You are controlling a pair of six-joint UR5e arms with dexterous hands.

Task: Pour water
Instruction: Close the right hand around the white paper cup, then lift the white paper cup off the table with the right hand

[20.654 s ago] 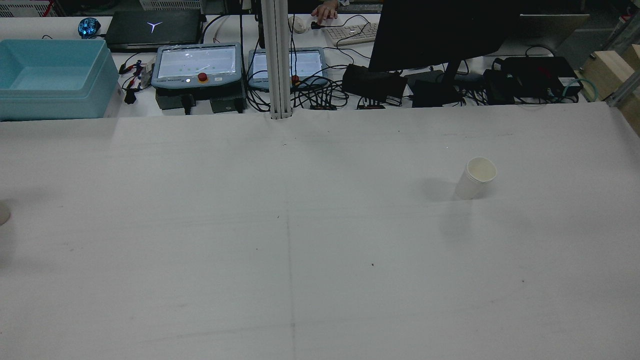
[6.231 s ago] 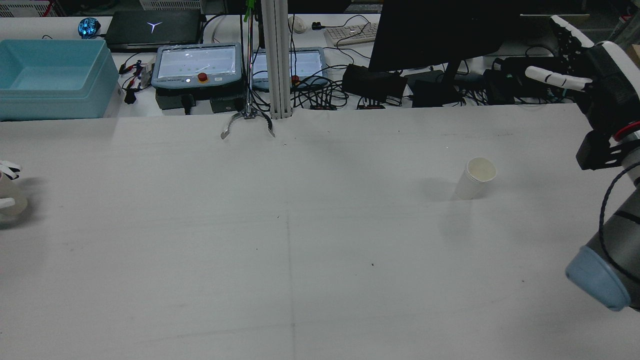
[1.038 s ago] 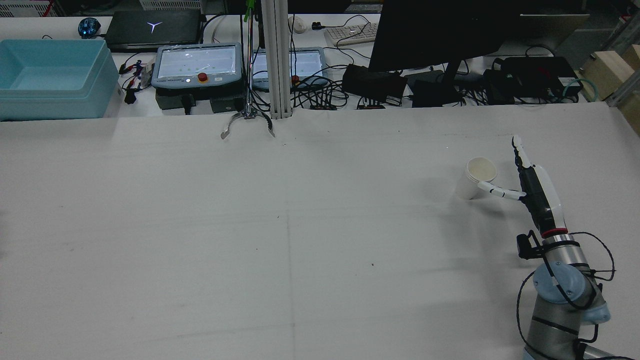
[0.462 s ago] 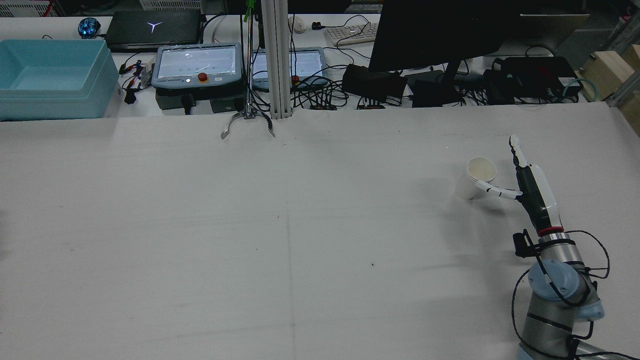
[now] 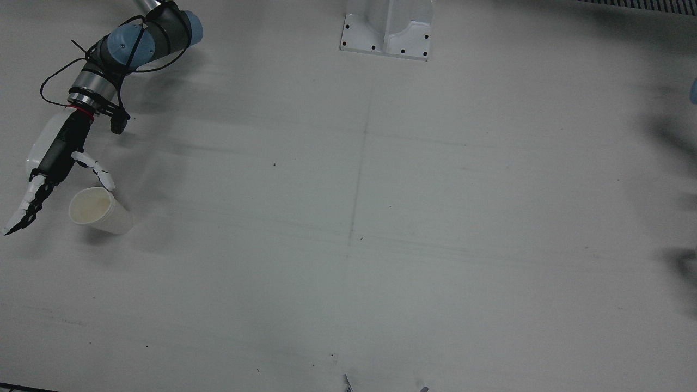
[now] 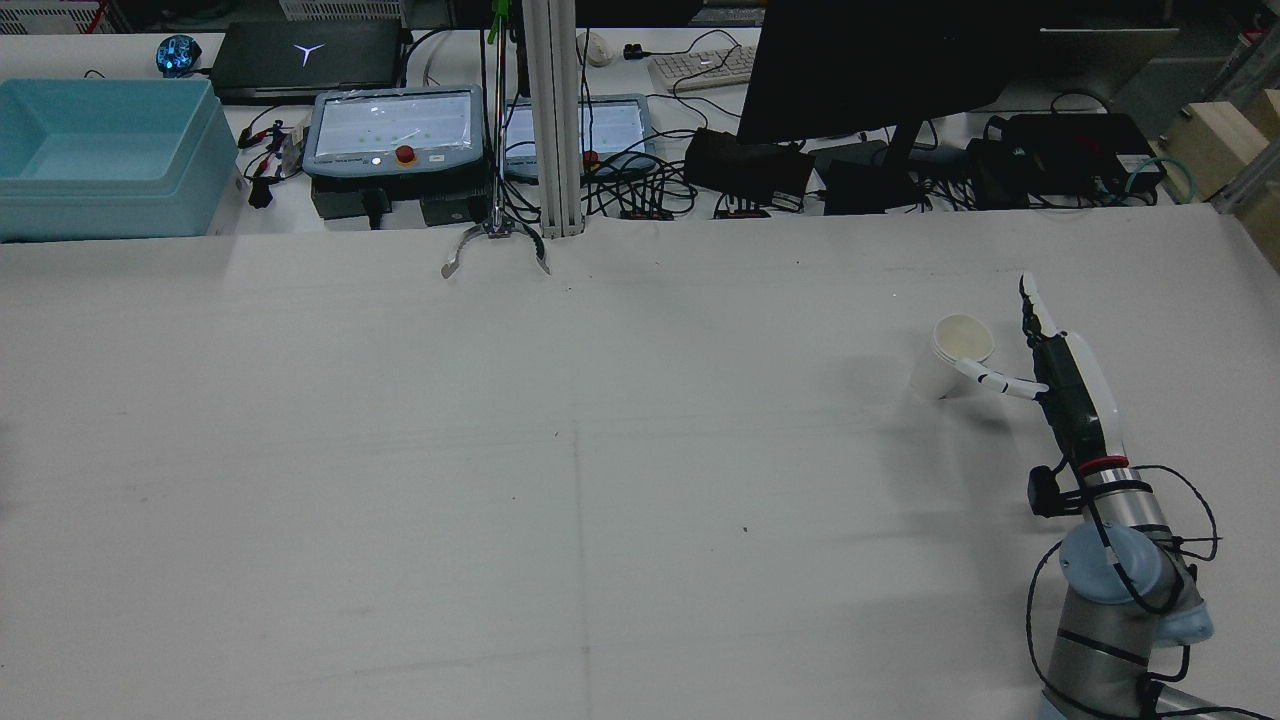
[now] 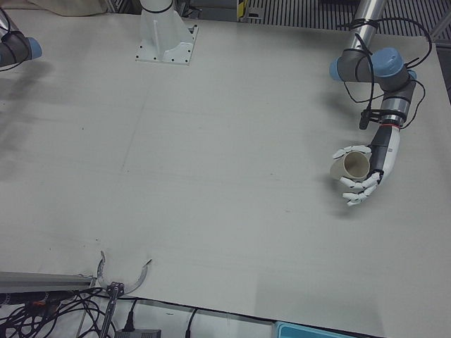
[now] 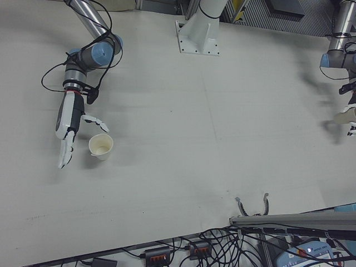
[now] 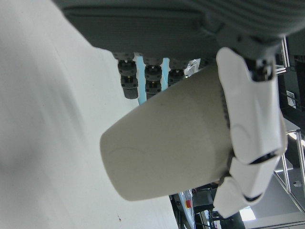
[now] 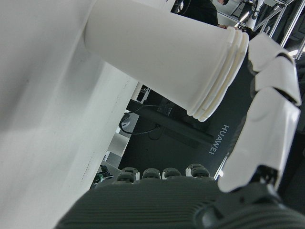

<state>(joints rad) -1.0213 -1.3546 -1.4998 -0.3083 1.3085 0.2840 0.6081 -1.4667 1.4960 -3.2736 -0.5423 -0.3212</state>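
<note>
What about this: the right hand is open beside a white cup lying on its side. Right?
No: the white cup stands upright, mouth up, as the right-front view shows. The right hand is indeed open beside it.

cup (image 5: 101, 211): matt white paper, ribbed rim | table (image 5: 381, 218): matt grey-white cloth | right hand (image 5: 52, 163): glossy white plastic

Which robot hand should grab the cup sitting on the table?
The right hand: it is open right beside the standing paper cup. The left hand already holds another cup.
</note>
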